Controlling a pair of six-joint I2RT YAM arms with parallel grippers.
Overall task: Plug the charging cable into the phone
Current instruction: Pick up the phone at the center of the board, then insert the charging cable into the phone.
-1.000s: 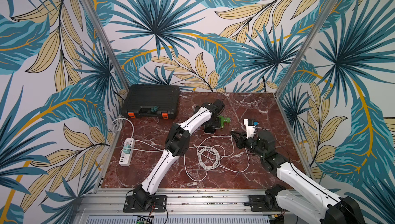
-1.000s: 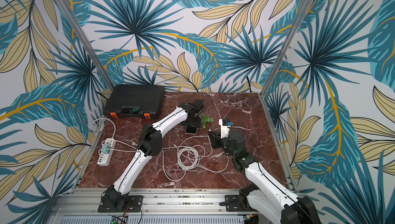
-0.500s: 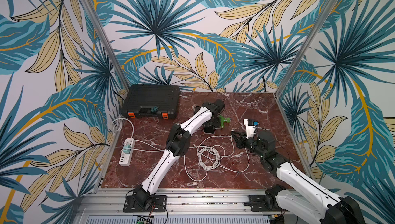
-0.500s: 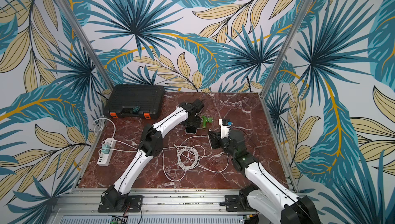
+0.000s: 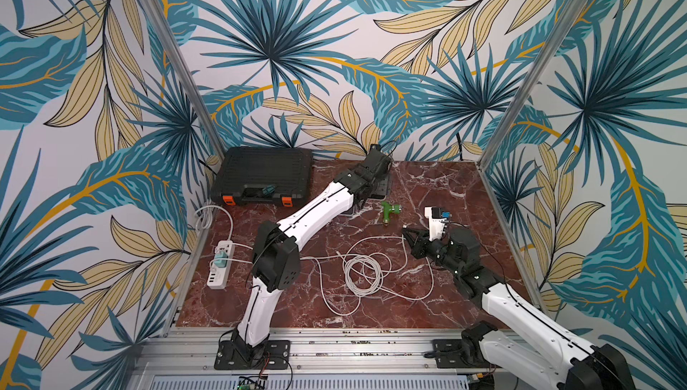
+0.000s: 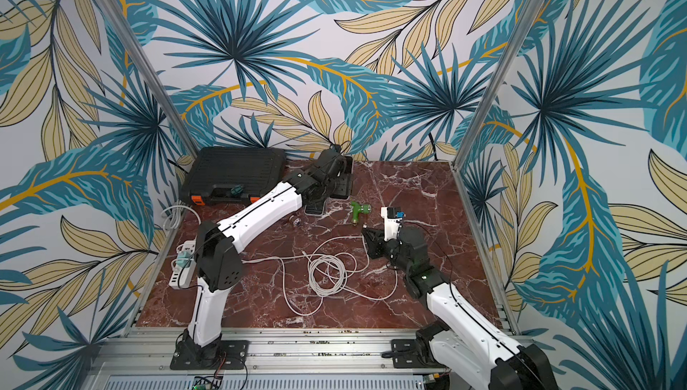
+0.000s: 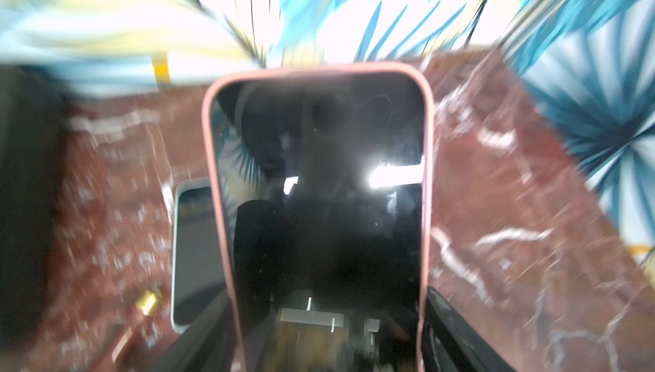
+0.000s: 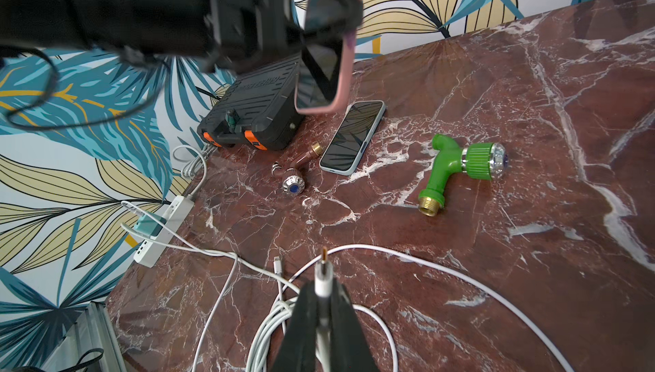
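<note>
Stretched far back, my left gripper (image 7: 328, 334) grips the pink-cased phone (image 7: 319, 193) aloft; right gripper (image 8: 323, 295) pinches the white cable plug (image 8: 323, 278).

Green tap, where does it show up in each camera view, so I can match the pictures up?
In a top view: green tap lies on the marble table, near its middle.
In a top view: green tap, same spot near mid-table.
Left wrist: not in it.
Right wrist: green tap on the table, beyond the cable plug.
Shared landmark: black tool case at the table's back corner.
</note>
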